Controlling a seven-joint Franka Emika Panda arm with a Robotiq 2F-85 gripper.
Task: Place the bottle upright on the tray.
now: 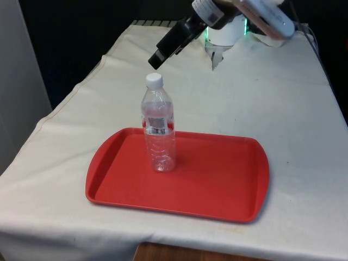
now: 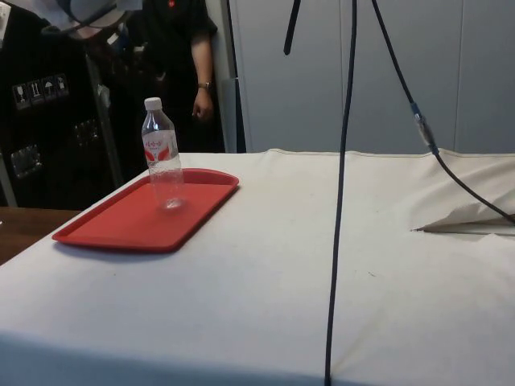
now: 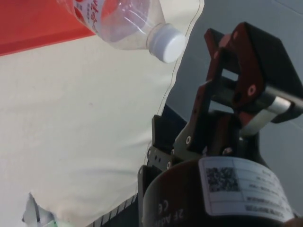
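A: Starting at the claw (image 1: pixel 156 60): it hangs in the air above and behind the bottle (image 1: pixel 158 125), tilted down toward the front view's left, clear of the cap (image 1: pixel 154 80).

B: Open or closed?

A: From the wrist, the black fingers (image 3: pixel 227 80) stand apart with daylight between them, gripping nothing. Spread and empty.

B: And the bottle itself?

A: Upright on the red tray (image 1: pixel 217 185), standing toward the tray's left half in the front view. It's a clear plastic bottle with a white cap and a red-and-white label (image 2: pixel 160 150). The side view confirms it: base flat on the tray floor, neck straight up.

B: The tray?

A: Lying flat on the tabletop (image 1: pixel 283 109), on the white cloth, near the edge closest to the front camera.

B: Anything else around?

A: In the side view black cables (image 2: pixel 346 161) hang down across the cloth, and a person in dark clothing (image 2: pixel 181 48) stands behind the tabletop, one hand (image 2: pixel 201 103) hanging loose at the side.
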